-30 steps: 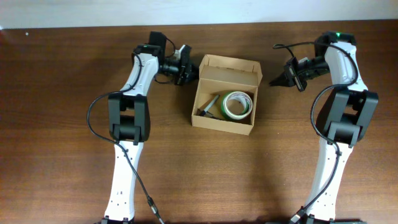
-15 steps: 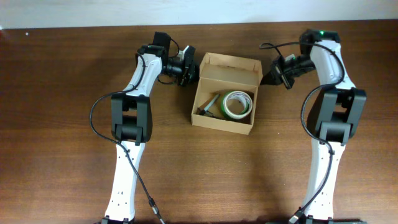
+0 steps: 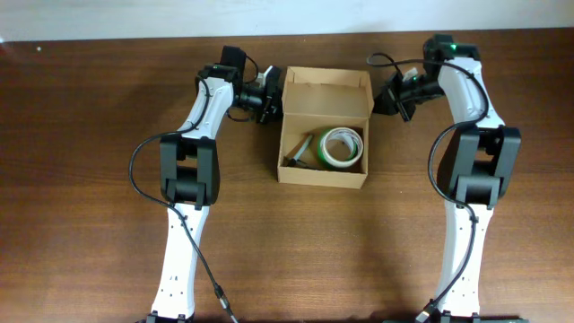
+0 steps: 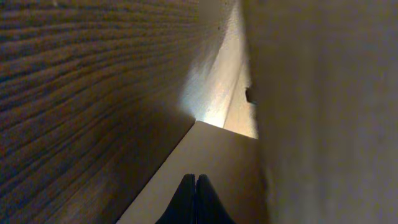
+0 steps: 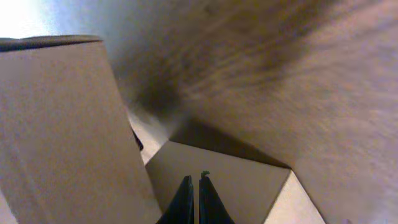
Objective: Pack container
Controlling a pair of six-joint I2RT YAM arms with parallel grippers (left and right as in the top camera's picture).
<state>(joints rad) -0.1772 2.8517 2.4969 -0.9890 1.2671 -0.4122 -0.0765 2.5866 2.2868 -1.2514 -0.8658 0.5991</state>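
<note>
Honestly, I see both claws clenched on nothing, left gripper (image 3: 276, 97) and right gripper (image 3: 378, 103) flanking the raised flap (image 3: 327, 88) at the far end of the container (image 3: 321, 178), which sits between them, hinge running left-to-right, so neither arm's nearer.

Open tan cardboard container (image 3: 323, 172) – flap lid upright – mid-table between the arms

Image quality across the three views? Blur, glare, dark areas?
Overhead: sharp, evenly lit; container and tape roll crisp. Left wrist: dim, too close; table grain soft, one bright patch mid-frame, left tool a dark silhouette. Right wrist: wood smeared by blur, blown-out glare top left, right tool dark.
</note>
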